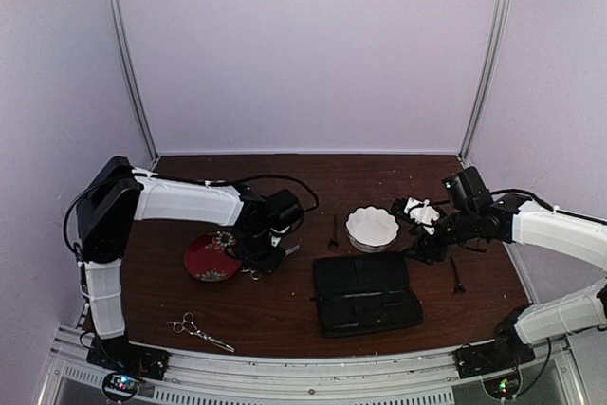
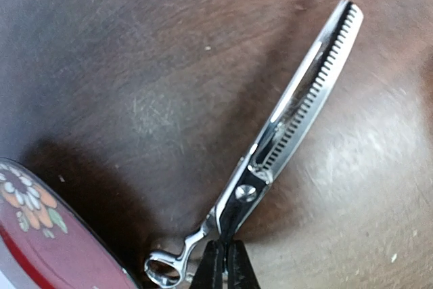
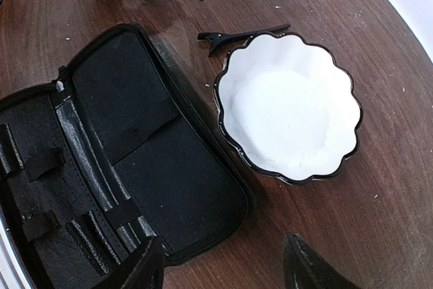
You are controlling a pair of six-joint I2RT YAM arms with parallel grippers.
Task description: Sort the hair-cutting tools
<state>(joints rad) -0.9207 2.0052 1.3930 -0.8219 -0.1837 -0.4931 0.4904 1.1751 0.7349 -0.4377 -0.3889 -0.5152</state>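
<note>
My left gripper (image 2: pixel 224 256) is shut on silver thinning scissors (image 2: pixel 298 106), gripping them just below the pivot, with the toothed blade pointing away. They sit low over the table beside the red flowered plate (image 2: pixel 40 235). In the top view that gripper (image 1: pixel 262 255) is at the plate's right edge. A second pair of silver scissors (image 1: pixel 201 331) lies at the front left. One black clip (image 1: pixel 333 231) lies left of the white bowl, and it also shows in the right wrist view (image 3: pixel 243 34). Another clip (image 1: pixel 457 274) lies right of the case. My right gripper (image 3: pixel 220 269) is open and empty above the case's corner.
A white scalloped bowl (image 1: pixel 372 228) (image 3: pixel 291 109) stands behind the open black zip case (image 1: pixel 367 293) (image 3: pixel 101 160). The red plate (image 1: pixel 211 258) is left of centre. Metal frame posts and white walls enclose the table.
</note>
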